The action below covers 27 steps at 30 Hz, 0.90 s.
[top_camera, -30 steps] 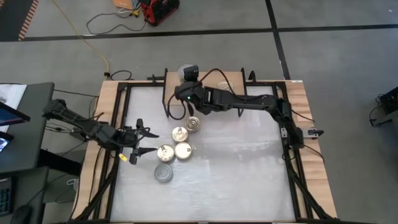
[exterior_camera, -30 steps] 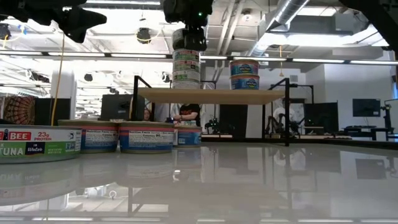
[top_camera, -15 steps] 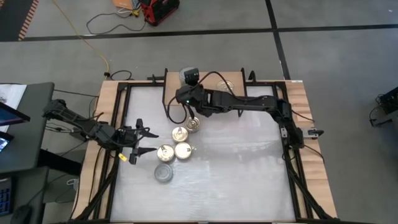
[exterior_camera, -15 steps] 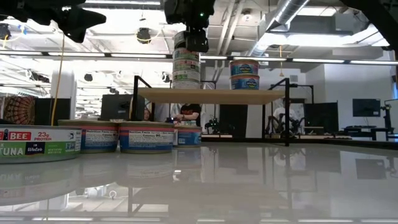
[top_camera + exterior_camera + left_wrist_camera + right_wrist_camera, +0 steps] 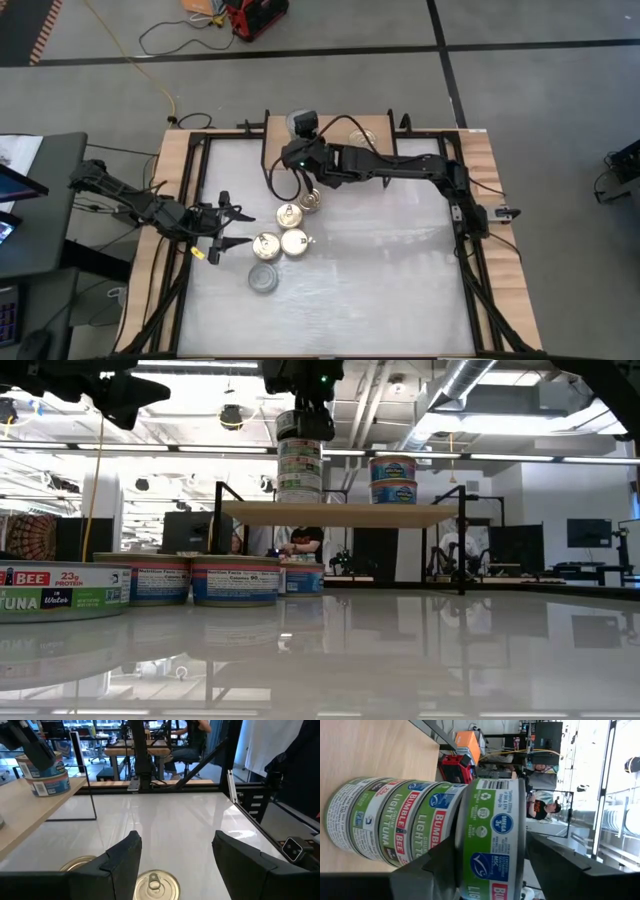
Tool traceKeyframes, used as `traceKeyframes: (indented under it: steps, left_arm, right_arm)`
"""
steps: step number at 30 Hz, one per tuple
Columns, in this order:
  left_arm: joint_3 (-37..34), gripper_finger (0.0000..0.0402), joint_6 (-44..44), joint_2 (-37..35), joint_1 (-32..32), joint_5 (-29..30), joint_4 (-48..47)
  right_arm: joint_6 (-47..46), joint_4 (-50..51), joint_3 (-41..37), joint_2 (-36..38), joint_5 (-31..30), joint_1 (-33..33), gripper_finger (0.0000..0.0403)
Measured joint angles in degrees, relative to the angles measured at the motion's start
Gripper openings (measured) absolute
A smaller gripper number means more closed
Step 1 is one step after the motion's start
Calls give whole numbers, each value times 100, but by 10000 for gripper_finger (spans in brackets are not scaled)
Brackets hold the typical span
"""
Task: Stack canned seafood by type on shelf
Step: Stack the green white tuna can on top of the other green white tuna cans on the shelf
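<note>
My right gripper [image 5: 492, 845] has opened around a green-labelled tin [image 5: 492, 815], over a stack of like tins [image 5: 395, 820] that stands on the left part of the light-wood shelf [image 5: 340, 513]. In the low view this tin [image 5: 305, 425] sits right at the top of that stack [image 5: 300, 472]; whether they touch I cannot tell. A second stack of two blue-labelled tins [image 5: 393, 478] stands farther right on the shelf. Several tins [image 5: 280, 240] stand on the white table. My left gripper [image 5: 228, 228] waits open beside them, above a gold pull-tab tin [image 5: 156, 885]. My right gripper has the green-labelled tin loose between its two fingers, one finger [image 5: 440, 865] at the face toward the stack and the other [image 5: 555, 865] at the face away from it. It reaches toward the table's far edge. The tin stays upright, lid [image 5: 300, 123] up.
The shelf's black legs [image 5: 462, 540] stand at the table's far edge. A black cable [image 5: 275, 175] loops below the right wrist. Black frame rails [image 5: 190, 200] run along the table's sides. A person [image 5: 300, 542] sits beyond the table. Open white surface [image 5: 400, 260] lies right of the loose tins.
My right gripper has kept the tin at the top of the left stack, with only a slight shift over it. The fingers have opened wider around it.
</note>
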<state>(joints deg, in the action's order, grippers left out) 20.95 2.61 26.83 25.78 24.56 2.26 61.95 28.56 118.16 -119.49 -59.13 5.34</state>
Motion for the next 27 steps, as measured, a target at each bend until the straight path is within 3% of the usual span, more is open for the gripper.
traceKeyframes:
  steps: [16,27]
  left_arm:
    - [0,233,0,0,0,-24,-4]
    - [0,233,9,2,0,-24,4]
  right_arm:
    - [-782,890,358,-6,91,49,261]
    - [-887,836,404,-5,268,121,260]
